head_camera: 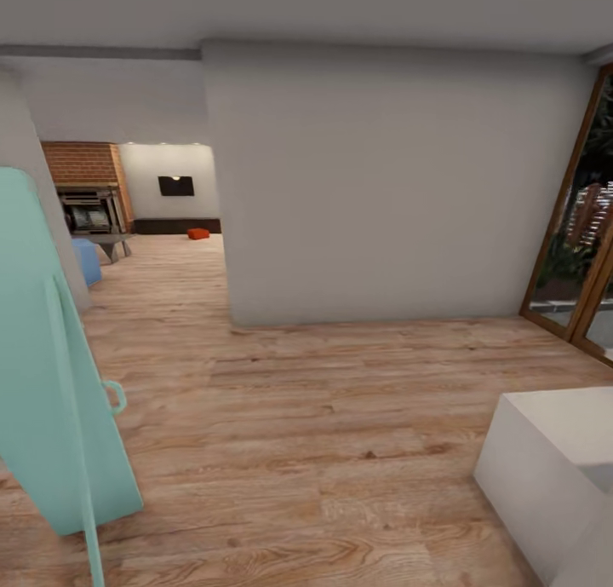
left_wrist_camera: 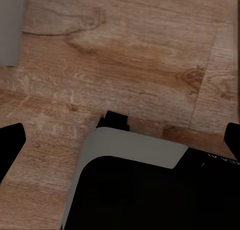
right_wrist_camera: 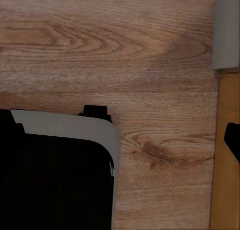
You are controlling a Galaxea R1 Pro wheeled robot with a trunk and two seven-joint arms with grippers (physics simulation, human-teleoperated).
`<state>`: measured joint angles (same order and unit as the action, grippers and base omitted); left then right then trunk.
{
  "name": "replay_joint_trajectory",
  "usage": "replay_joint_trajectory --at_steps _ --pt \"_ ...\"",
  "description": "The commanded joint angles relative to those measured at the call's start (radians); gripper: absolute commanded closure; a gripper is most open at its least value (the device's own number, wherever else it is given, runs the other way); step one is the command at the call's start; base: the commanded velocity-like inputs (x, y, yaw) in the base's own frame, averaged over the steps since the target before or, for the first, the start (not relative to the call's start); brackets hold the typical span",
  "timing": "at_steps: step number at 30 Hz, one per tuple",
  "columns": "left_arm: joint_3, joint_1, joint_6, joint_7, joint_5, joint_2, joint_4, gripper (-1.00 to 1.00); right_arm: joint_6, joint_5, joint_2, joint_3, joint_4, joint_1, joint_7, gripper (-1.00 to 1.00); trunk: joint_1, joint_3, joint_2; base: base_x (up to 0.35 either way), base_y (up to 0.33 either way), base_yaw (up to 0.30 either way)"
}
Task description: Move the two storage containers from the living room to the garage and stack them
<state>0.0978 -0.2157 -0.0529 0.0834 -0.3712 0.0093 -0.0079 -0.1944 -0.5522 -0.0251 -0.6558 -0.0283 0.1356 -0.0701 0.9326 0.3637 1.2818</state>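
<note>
Both wrist cameras are looking down past the robot's dark base (left_wrist_camera: 150,190) at the light wood plank floor (left_wrist_camera: 140,54); neither gripper's state can be told. Far ahead, one orange-red storage container (head_camera: 198,233) is sitting on the living room floor beside the long dark cabinet (head_camera: 174,226), below the wall TV (head_camera: 176,186).

Floor (head_camera: 323,434): light wood planks, visible grain and knots, satin sheen. Centre wall (head_camera: 383,187): plain white, matt, smooth. Fireplace (head_camera: 81,163): red-brown brick, rough. Storage container (head_camera: 198,233): orange-red, smooth (too far off to tell material). Glass doors (head_camera: 587,255): warm wood frame, clear panes. Mint-green panel (head_camera: 51,374) at left: smooth, plastic-like, faint gloss. White block (head_camera: 545,451) at right: smooth, matt. Robot base (left_wrist_camera: 150,190) in wrist views: matt black, pale grey edge.
</note>
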Motion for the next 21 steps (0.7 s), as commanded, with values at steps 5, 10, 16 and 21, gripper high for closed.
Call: replay_joint_trajectory --at_steps 5,10,16,21 --pt "0.009 -0.001 -0.002 0.002 -0.008 0.0 0.0 -1.0 -0.005 -0.008 0.001 -0.008 -0.002 0.001 0.0 -1.0 0.001 0.001 0.001 0.323 0.0 0.0" --pt "0.009 -0.001 -0.002 0.002 -0.008 0.0 0.0 -1.0 -0.004 -0.008 0.001 -0.008 -0.002 0.001 0.0 -1.0 0.001 0.001 0.001 0.323 0.0 0.0" --pt "0.01 -0.001 -0.002 0.002 -0.008 0.0 0.0 -1.0 -0.006 -0.007 0.001 -0.009 -0.002 0.001 0.0 -1.0 0.001 0.001 0.001 0.323 0.0 0.0" --pt "0.01 0.0 -0.001 0.002 -0.007 0.0 0.0 -1.0 -0.011 -0.006 0.0 -0.01 -0.002 0.001 0.001 -1.0 0.001 0.007 0.001 0.323 0.0 0.0"
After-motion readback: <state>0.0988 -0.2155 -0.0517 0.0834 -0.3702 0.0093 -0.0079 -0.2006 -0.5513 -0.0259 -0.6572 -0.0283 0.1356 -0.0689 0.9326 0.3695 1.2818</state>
